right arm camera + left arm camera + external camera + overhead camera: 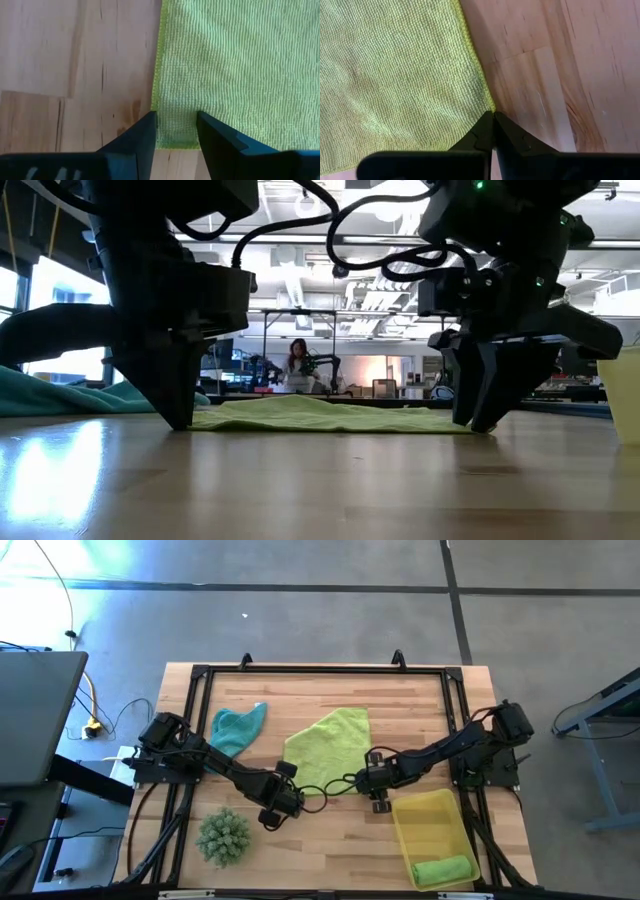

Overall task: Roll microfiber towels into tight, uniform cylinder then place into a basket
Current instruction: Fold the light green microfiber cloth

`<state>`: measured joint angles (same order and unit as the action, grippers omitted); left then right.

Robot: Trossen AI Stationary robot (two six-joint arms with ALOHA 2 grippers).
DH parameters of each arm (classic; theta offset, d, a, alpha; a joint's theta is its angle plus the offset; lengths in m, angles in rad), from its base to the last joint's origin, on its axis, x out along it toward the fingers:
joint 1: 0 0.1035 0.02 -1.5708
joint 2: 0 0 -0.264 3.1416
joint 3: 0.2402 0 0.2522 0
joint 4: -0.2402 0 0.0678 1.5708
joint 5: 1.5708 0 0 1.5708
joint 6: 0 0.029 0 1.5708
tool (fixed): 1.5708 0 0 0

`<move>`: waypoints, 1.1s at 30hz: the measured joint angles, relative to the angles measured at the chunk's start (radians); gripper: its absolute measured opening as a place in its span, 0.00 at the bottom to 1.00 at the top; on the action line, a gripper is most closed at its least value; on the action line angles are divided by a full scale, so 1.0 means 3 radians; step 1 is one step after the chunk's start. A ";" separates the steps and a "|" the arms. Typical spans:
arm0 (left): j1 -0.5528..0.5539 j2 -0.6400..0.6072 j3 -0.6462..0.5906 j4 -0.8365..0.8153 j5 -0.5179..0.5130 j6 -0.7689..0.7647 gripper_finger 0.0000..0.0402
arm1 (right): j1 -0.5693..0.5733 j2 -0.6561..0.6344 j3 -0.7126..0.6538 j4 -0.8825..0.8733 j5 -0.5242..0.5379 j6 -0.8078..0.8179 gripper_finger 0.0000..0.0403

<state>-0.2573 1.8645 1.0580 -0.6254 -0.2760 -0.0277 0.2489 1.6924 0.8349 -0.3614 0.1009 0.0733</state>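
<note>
The bright green towel [330, 745] lies spread flat on the table's middle. My left gripper [290, 798] points down, shut at the towel's near left corner [491, 106]. My right gripper [372, 780] is open and points down over the towel's near right corner [175, 135]. One of its fingers is at the cloth's side edge and the other is over the cloth. The teal towel [238, 728] lies crumpled at the far left. The pale yellow-green towel [443, 868] lies rolled in the yellow basket [425, 815] at the near right. My left gripper's shut fingertips [485, 125] meet right at the tip of the towel's near left corner [490, 102], coming from above. The corner lies flat on the table [205, 420]. How much cloth is between the tips is hidden by the fingers. My right gripper's open fingers [145, 130] stand on either side of the near right corner; I cannot tell whether they touch the cloth.
A spiky green plant-like ball [224, 835] stands at the near left, close to my left arm. The basket's left wall [625, 405] is just right of my right gripper. A black frame [320, 668] runs along the table's far edge and sides. The bright green towel's near edge lies between the grippers.
</note>
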 joint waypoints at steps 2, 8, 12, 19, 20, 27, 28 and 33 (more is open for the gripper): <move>0.0000 0.0000 0.0000 0.0001 0.0000 -0.0058 0.01 | 0.0001 0.0001 -0.0001 -0.0003 -0.0002 0.0008 0.31; -0.0001 0.0000 0.0000 0.0003 0.0001 -0.0345 0.01 | -0.0005 0.0006 -0.0004 0.0000 0.0005 0.0083 0.13; -0.0040 -0.0005 0.0004 -0.0003 -0.0027 -0.0498 0.01 | -0.0006 -0.0002 -0.0006 -0.0006 -0.0017 0.0145 0.02; -0.0084 -0.0101 0.0313 -0.0281 -0.0236 -0.0671 0.01 | -0.0009 -0.0196 0.0073 -0.0188 -0.0177 0.0191 0.01; -0.0087 -0.0118 0.0379 -0.0328 -0.0281 -0.0675 0.01 | -0.0008 -0.0246 0.0107 -0.0203 -0.0177 0.0186 0.00; -0.0079 -0.0170 0.0864 -0.0732 -0.0714 -0.0686 0.01 | -0.0039 -0.0572 0.0402 -0.0607 -0.0128 -0.0003 0.00; -0.0078 -0.0177 0.0937 -0.0904 -0.0795 -0.0685 0.01 | -0.0053 -0.0620 0.0460 -0.0703 -0.0081 -0.0045 0.00; -0.0027 -0.0200 0.1353 -0.1453 -0.1423 -0.0703 0.01 | -0.0206 -0.0900 0.0789 -0.1279 0.0381 -0.0365 0.00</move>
<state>-0.2653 1.8044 1.4638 -1.0614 -0.7028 -0.2385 0.1872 1.4226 1.0717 -0.7452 0.2152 -0.0363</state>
